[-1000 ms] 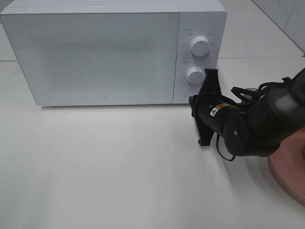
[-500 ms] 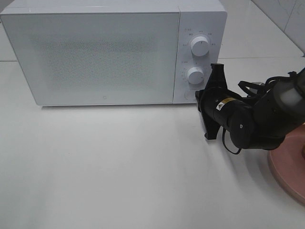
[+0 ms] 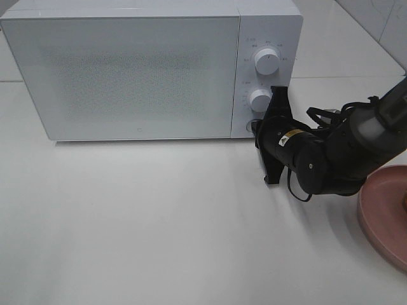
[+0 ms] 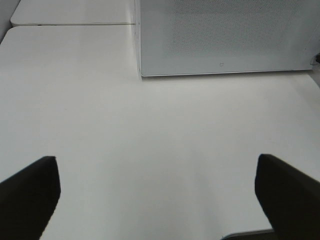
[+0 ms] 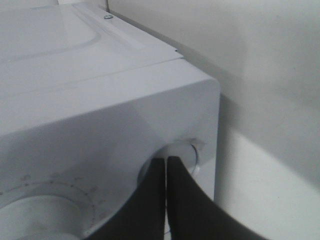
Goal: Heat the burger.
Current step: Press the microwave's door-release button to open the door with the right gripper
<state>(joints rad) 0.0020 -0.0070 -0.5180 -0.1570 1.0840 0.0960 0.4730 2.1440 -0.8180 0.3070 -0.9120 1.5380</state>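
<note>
High view looks down on microwave [image 3: 127, 70] front; left wrist distant, right wrist close; all share it.

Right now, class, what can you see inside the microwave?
The microwave has its door shut, and the speckled panel hides the whole inside. Whether the burger is in there cannot be told.
</note>
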